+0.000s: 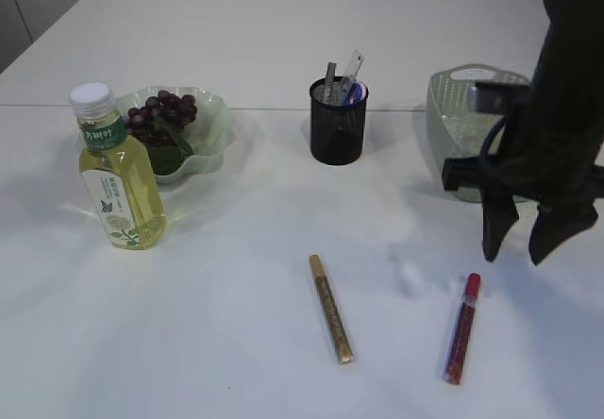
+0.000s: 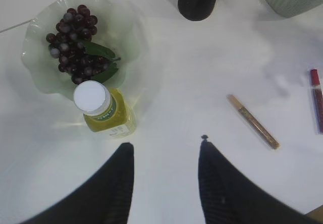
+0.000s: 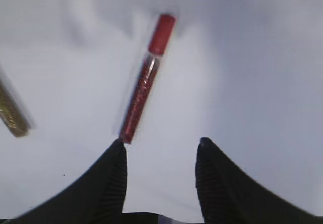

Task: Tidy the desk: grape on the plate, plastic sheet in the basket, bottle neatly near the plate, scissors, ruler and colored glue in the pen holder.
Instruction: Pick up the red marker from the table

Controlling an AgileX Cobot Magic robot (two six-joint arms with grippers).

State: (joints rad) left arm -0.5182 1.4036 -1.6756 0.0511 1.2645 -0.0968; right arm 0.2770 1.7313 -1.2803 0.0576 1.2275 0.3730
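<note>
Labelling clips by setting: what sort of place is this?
Probably a desk or office worktop: a white table with a mesh pen holder of stationery, two glue pens, and a drink bottle.

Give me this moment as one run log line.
right gripper: open above red glue | left gripper: open, empty | gold glue: on table | grapes: on plate

Landmark: I take the black pen holder (image 1: 338,122), mid-table, ruler and scissors standing in it.
Plate (image 1: 212,122): left of the holder, grapes (image 1: 162,115) on it.
Bottle (image 1: 117,170): upright, touching the plate's front-left rim.
Basket (image 1: 453,117): right of the holder.
Gold glue pen (image 1: 331,308): flat, in front of the holder.
Red glue pen (image 1: 461,328): front-right of the holder.
Right gripper (image 1: 524,235): I see it open, empty, above the red pen.
</note>
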